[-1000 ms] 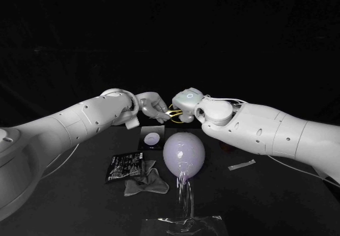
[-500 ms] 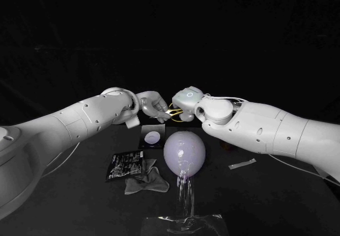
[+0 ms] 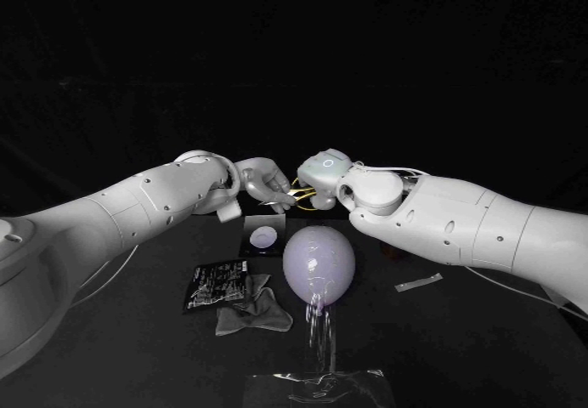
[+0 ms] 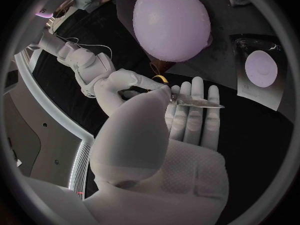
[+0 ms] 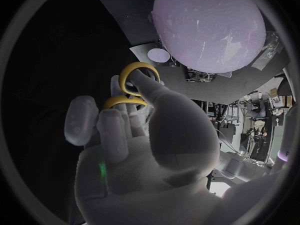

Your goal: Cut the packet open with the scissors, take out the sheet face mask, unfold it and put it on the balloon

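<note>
Scissors (image 3: pixel 302 199): held in the air over the far part of the counter (image 3: pixel 466 340), beyond the balloon; yellow handle loops (image 5: pixel 120 101) toward the right arm, closed blades (image 4: pixel 199 103) toward the left arm.
Right robot hand (image 3: pixel 321 170): gripped the scissors at the yellow loops, thumb set at one loop, other fingers curled by the second.
Left robot hand (image 3: pixel 263 181): held the blade end, with the blades lying across its flat fingers (image 4: pixel 187 115) and the thumb over them.
Balloon (image 3: pixel 321 259): pale lilac, at the counter's middle, raised on a clear stand (image 3: pixel 321 387) whose base sat at the near edge.
Packet (image 3: pixel 218 285): black, flat on the counter, on the left-edge side of the balloon and apart from it.
Cloth: grey, crumpled, lying just beside the packet's near corner; whether they touched could not be told.
Dark card (image 3: pixel 262 236): bore a pale round disc, lay flat beyond the balloon, below the two robot hands.
Pale strip (image 3: pixel 418 284): small, flat, on the right-edge side of the balloon, well apart from it.
</note>
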